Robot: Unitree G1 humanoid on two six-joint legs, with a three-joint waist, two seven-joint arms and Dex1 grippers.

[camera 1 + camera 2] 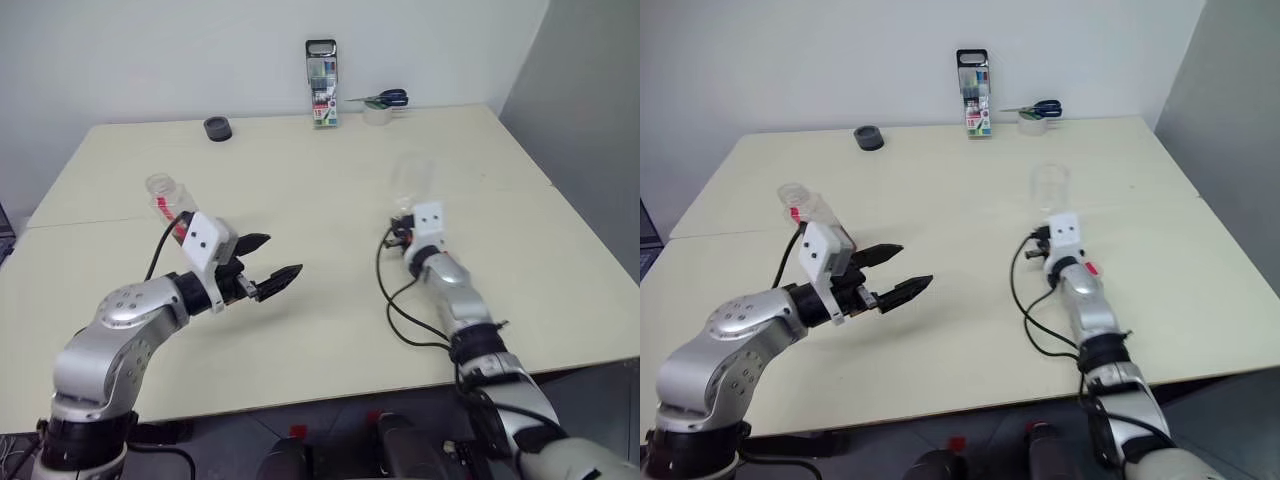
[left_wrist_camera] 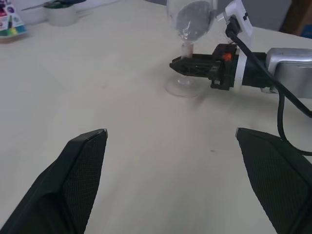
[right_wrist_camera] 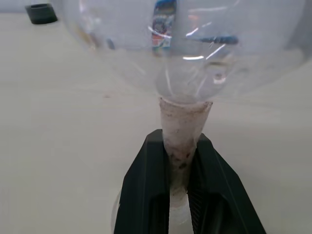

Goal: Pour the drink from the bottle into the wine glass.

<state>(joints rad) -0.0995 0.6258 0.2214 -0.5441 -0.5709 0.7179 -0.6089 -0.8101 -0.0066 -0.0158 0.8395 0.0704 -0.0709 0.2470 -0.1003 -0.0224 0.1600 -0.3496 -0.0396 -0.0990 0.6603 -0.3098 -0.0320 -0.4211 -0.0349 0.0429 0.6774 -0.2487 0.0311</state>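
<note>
The wine glass (image 2: 191, 22) and the uncapped bottle (image 1: 168, 200) both look empty.

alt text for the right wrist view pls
The right tool is shut on the stem of the clear wine glass, whose rounded bowl looms large above the two black fingers. Behind lies the pale table.
</note>
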